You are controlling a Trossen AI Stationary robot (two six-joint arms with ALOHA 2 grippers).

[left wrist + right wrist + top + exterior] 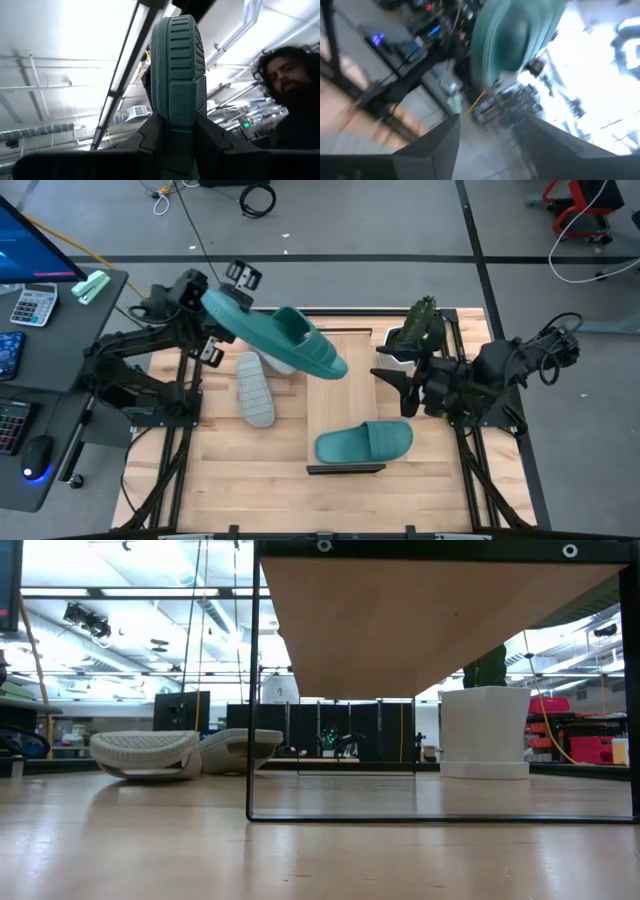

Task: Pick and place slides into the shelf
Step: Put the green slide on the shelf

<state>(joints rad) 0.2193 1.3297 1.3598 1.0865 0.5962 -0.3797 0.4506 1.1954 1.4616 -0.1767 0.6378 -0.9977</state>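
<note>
My left gripper (218, 308) is raised over the table's far left and is shut on a teal slide (285, 340), which reaches out over the shelf's far end. A second teal slide (365, 443) lies sole down on the shelf (335, 395) near its front end. One grey slide (255, 388) lies on the tabletop left of the shelf, and another (280, 363) shows partly under the raised slide; both show in the low view (145, 752) (240, 747). My right gripper (398, 378) hangs open at the shelf's right side, with nothing between its fingers. My left gripper pinches the teal slide by the end away from its strap (175, 112), one finger (152, 132) on each side. The ribbed surface (180, 55) faces the wrist camera. The slide is lifted clear of the table and sticks out beyond the fingers, slanting upward.
A plant in a white pot (420, 328) stands at the far right, close to my right arm. A desk with a calculator (32, 305) and a mouse is left of the table. A person (292, 85) shows in the left wrist view. Bare boards lie at the near left.
</note>
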